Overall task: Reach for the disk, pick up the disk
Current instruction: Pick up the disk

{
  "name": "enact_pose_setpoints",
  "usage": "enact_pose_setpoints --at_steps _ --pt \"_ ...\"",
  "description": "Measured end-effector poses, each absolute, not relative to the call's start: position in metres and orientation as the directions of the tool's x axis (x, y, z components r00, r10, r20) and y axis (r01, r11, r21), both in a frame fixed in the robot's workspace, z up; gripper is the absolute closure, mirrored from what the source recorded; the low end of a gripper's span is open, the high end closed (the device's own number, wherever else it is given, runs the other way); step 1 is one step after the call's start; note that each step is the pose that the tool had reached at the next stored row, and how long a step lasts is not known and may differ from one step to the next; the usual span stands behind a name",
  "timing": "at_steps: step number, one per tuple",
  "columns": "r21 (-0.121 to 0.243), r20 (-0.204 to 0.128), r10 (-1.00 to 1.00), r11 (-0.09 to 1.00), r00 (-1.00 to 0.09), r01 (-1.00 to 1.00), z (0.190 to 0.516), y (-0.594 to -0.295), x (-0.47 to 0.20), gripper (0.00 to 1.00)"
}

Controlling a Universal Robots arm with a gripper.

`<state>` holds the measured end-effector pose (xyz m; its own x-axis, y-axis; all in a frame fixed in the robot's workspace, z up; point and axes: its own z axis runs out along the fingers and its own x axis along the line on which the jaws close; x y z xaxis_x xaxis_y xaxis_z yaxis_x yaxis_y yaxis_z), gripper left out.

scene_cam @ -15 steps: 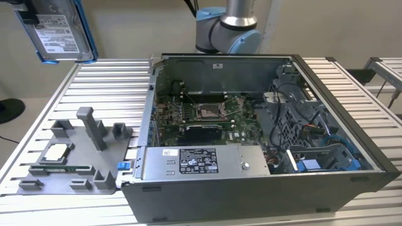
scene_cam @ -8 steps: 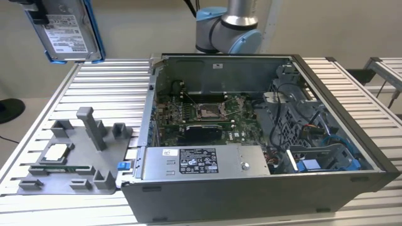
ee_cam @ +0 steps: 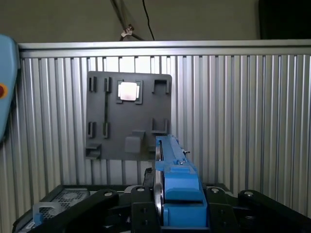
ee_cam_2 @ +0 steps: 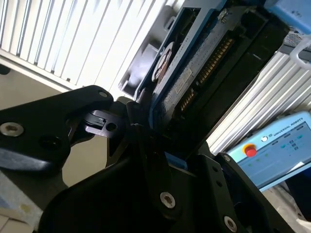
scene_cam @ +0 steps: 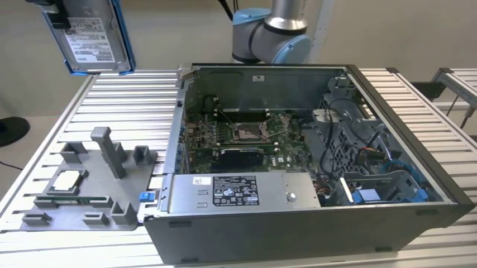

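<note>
Slatted aluminium desk (scene_cam: 119, 106) carries an open computer case (scene_cam: 298, 223). Beside the case, toward the exterior view's left, lies a grey fixture tray (scene_cam: 82, 190) with a square chip (scene_cam: 67, 180) seated in it. The disk (scene_cam: 89, 36) is clear of the desk, raised at the exterior view's upper left, near upright, label facing the camera. In the first wrist view the pincer (ee_cam: 177, 216) is pinching the disk by its blue bracket, a black finger (ee_cam: 146, 216) on either side.
</note>
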<state>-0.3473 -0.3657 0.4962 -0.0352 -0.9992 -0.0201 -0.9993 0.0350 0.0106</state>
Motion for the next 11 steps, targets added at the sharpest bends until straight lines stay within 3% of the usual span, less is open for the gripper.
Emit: enact_pose_setpoints --at_steps 11 --pt "0.011 -0.02 -0.999 0.035 -0.035 -0.999 0.496 -0.366 -0.323 1.0"
